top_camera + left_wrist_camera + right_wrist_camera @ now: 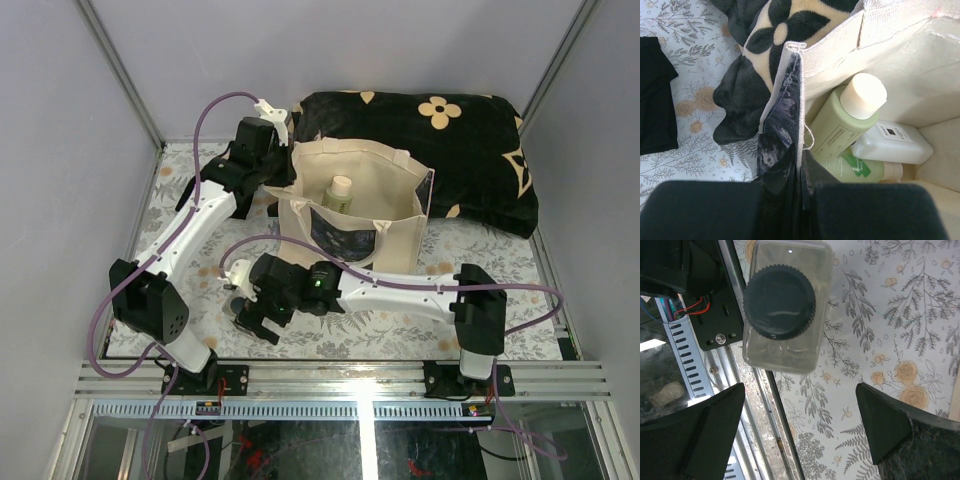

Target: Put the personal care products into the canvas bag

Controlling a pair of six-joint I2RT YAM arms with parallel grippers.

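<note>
The canvas bag (385, 185) stands open at the table's middle back. My left gripper (277, 172) is shut on the bag's left rim; in the left wrist view (802, 185) the canvas wall (790, 100) runs between the closed fingers. Inside the bag lie a pale green bottle (847, 122) with a beige cap, a white bottle (892, 144) and a second green bottle (860, 167). My right gripper (255, 318) is open and empty, low at the front left. The squat clear-tan bottle (782, 307) with a dark cap stands just beyond its fingertips (800, 425), at the table's front edge.
The black cushion with beige flowers (450, 140) lies behind and right of the bag, also in the left wrist view (765, 50). A black cloth (655, 100) lies left of the bag. The metal front rail (747, 405) runs beside the squat bottle.
</note>
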